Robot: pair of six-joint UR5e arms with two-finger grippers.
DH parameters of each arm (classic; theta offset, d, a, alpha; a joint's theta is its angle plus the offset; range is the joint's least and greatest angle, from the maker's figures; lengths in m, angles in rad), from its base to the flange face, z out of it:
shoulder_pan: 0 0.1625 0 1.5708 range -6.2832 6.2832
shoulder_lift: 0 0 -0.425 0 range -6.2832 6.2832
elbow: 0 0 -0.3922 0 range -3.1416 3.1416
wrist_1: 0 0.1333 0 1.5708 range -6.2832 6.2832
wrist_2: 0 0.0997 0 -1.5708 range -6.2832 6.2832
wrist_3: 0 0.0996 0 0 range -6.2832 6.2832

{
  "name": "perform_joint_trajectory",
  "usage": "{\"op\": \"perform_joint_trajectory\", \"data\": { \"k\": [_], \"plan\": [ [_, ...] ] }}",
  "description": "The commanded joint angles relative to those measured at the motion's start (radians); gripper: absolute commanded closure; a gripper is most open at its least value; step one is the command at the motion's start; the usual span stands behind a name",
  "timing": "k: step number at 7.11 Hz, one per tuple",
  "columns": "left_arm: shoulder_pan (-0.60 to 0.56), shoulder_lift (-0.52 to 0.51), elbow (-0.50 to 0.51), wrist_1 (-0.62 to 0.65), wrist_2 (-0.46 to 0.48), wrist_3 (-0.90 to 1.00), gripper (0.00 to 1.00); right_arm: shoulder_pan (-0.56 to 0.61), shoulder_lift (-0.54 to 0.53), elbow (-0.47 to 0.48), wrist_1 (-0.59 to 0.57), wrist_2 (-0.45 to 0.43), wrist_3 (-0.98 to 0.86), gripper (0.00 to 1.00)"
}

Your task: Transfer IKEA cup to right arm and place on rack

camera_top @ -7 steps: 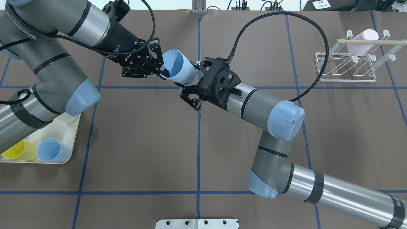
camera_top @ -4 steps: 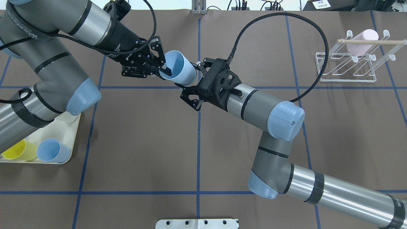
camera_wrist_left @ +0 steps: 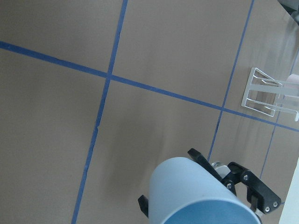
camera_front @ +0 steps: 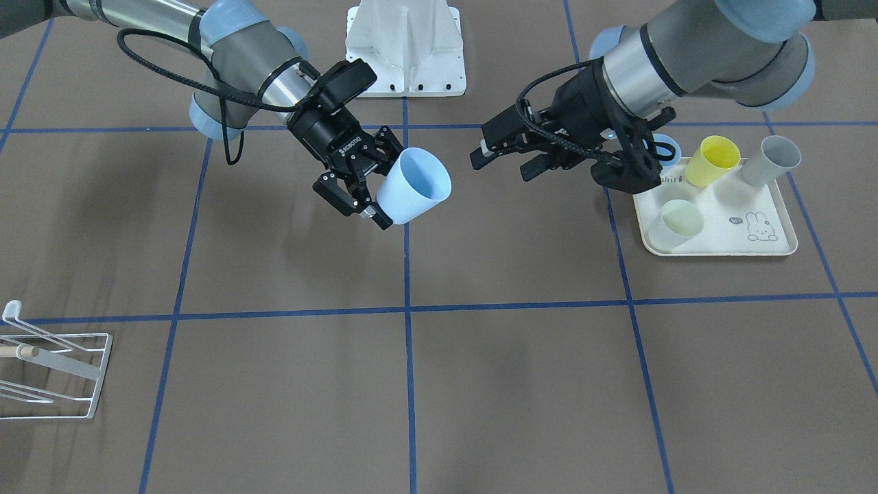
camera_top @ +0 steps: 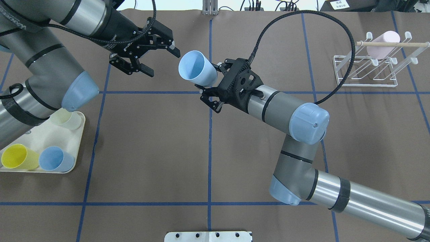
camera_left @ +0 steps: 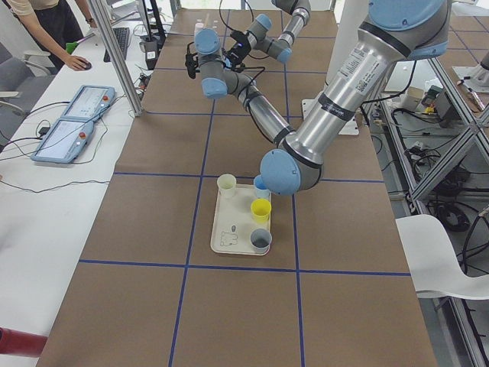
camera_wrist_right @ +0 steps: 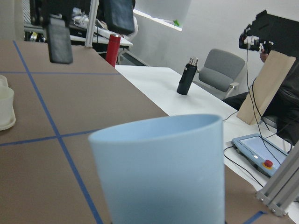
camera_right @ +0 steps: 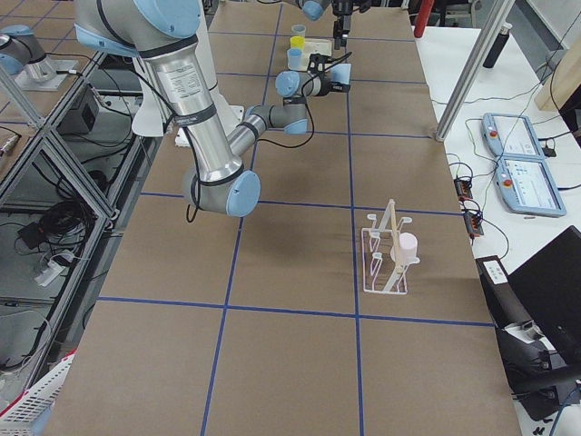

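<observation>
- Handover change: a second ago the left gripper pinched the rim of the pale-blue cup while the right gripper closed on its base. Now the left gripper has let go. Its jaws are spread wide and it has drawn back, leaving a clear gap to the cup.
- Cup position: it now rests in the right gripper alone, clamped at the base. It is in the air above the middle of the table, tilted, with its mouth towards the left arm.
- Meaning for the task: the transfer looks complete. What remains is the carry to the white wire rack, well apart at the right side of the table. A pink cup already sits there under the wooden dowel.
- Hidden: the cup covers most of the right fingers in the overhead view, and it fills the lower middle of the right wrist view, so the exact grip is hard to judge.
- Cut off: the front-facing view shows only a corner of the rack. The left arm covers part of the cream tray from overhead.
</observation>
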Motion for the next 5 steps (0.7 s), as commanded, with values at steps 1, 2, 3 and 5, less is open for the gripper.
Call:
{"op": "perform_joint_trajectory", "data": {
  "k": [1, 2, 3, 5],
  "plan": [
    [-0.080, 0.072, -0.012, 0.002, 0.099, 0.073, 0.00, 0.069, -0.009, 0.145, -0.345, 0.008, 0.000, 0.72],
    [-0.078, 0.117, -0.012, 0.007, 0.180, 0.158, 0.00, 0.136, -0.008, 0.186, -0.485, 0.090, -0.015, 0.73],
    [-0.083, 0.176, -0.010, 0.007, 0.224, 0.291, 0.00, 0.268, -0.011, 0.185, -0.536, 0.287, -0.073, 0.72],
    [-0.136, 0.232, -0.015, 0.100, 0.238, 0.578, 0.00, 0.417, -0.096, 0.190, -0.549, 0.390, -0.244, 0.72]
  ]
}}
